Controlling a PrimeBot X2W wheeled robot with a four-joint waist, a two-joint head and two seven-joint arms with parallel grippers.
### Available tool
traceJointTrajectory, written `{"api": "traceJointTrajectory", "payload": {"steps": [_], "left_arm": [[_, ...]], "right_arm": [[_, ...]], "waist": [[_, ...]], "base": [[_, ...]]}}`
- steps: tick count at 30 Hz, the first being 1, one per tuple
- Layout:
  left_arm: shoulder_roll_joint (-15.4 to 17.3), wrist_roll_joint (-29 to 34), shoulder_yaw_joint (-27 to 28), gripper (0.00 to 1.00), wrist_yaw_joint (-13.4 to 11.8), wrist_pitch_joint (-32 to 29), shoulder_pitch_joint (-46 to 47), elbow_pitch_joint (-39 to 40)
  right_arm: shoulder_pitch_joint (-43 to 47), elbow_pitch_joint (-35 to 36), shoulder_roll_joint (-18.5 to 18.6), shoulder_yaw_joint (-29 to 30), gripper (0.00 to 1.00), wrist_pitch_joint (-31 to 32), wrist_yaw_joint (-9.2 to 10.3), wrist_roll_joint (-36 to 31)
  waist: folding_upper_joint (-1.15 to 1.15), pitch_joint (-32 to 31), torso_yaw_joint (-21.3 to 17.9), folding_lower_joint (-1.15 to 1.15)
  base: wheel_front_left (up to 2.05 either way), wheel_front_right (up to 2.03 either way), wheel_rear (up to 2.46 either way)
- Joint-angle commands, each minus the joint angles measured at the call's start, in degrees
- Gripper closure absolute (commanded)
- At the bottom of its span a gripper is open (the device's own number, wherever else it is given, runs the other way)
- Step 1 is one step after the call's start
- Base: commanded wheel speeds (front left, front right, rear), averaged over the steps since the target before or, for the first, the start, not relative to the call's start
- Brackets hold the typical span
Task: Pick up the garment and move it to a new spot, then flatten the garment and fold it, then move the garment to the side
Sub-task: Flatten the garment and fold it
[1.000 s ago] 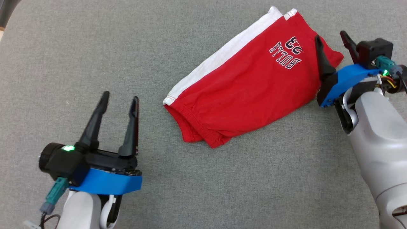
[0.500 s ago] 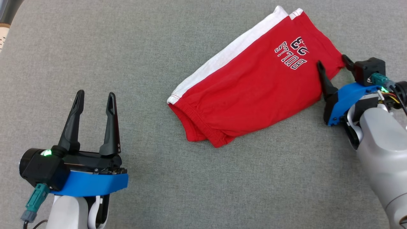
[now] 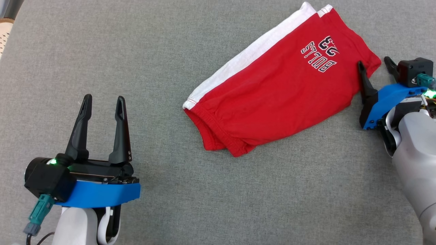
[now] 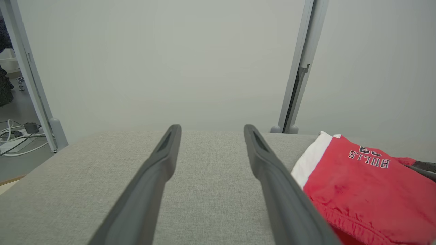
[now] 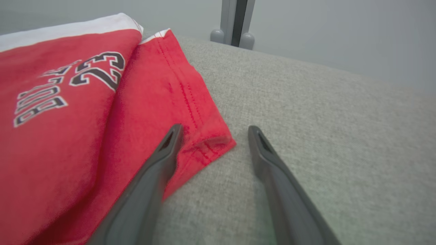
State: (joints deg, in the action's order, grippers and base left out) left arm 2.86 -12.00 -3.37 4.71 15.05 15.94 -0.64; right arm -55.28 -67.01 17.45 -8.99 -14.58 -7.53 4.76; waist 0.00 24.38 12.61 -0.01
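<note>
The grey, cloth-covered surface [image 3: 204, 211] bears a red garment [image 3: 272, 95] lying flat and folded over itself toward the far right, set at a slant (white band along its upper edge, elastic waist at the lower left, "BULLS 23" printed near the far end).

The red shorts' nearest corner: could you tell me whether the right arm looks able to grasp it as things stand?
Probably yes. The right gripper is open with the corner of the red shorts lying between its spread fingers, and nothing on the grey cushion blocks it.
</note>
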Motion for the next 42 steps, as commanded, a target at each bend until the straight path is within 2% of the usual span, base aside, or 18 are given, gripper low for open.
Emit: {"api": "traceJointTrajectory", "payload": {"steps": [1,3,4,5,6,13,24,31,36,42], "left_arm": [[0.13,-0.30,-0.19,0.00,-0.15,0.16,0.49,0.18],[0.12,-0.49,-0.46,0.00,-0.39,0.16,0.62,0.22],[0.13,-0.50,-0.59,0.00,-0.45,0.16,0.64,0.18],[0.13,-0.45,-0.65,0.00,-0.52,0.16,0.60,0.13],[0.13,-0.50,-0.69,0.00,-0.60,0.16,0.56,0.08],[0.13,0.06,-0.04,0.00,-0.36,0.16,-0.47,-0.36],[0.14,1.78,1.62,0.00,0.40,0.17,-2.78,-0.94],[0.15,2.48,2.10,0.00,0.88,0.16,-4.00,-0.98],[0.15,2.54,1.91,0.00,0.95,0.16,-4.38,-0.99],[0.15,2.56,1.89,0.00,1.21,0.16,-4.73,-0.95]], "right_arm": [[0.03,-1.13,-0.94,0.16,0.00,0.10,0.08,0.28],[-0.01,-1.62,-1.99,0.00,0.00,0.07,0.06,0.71],[0.04,-1.90,-2.66,0.06,0.51,0.07,0.05,1.37],[0.03,-2.10,-3.12,0.12,0.95,0.06,0.05,1.96],[0.07,-2.21,-3.25,0.07,1.00,0.01,0.05,2.41],[3.34,1.37,-3.31,0.99,1.00,-0.50,0.07,7.05],[20.01,20.21,-4.56,5.77,1.00,-0.51,0.07,14.86],[29.11,27.52,-5.83,10.30,1.00,-0.51,0.07,16.71],[35.31,30.93,-6.60,15.30,1.00,-0.52,0.07,17.41],[38.90,32.52,-7.55,18.19,1.00,-0.18,0.07,17.55]], "waist": [[0.00,0.11,0.07,0.01],[0.00,0.22,0.13,0.01],[0.00,0.21,0.12,0.01],[0.00,0.20,0.06,0.01],[0.00,0.17,-0.01,0.01],[0.00,-1.40,-1.85,0.01],[0.00,-5.80,-7.97,0.01],[0.00,-7.51,-10.78,0.01],[0.00,-8.11,-11.54,0.01],[0.00,-8.30,-11.69,0.01]], "base": [[0.00,0.00,0.00],[0.00,0.00,0.00],[0.00,0.00,0.00],[0.00,0.00,0.00],[0.00,0.00,0.00],[0.00,0.00,0.00],[0.00,0.00,0.00],[0.00,0.00,0.00],[0.00,0.00,0.00],[0.00,0.00,0.00]]}}
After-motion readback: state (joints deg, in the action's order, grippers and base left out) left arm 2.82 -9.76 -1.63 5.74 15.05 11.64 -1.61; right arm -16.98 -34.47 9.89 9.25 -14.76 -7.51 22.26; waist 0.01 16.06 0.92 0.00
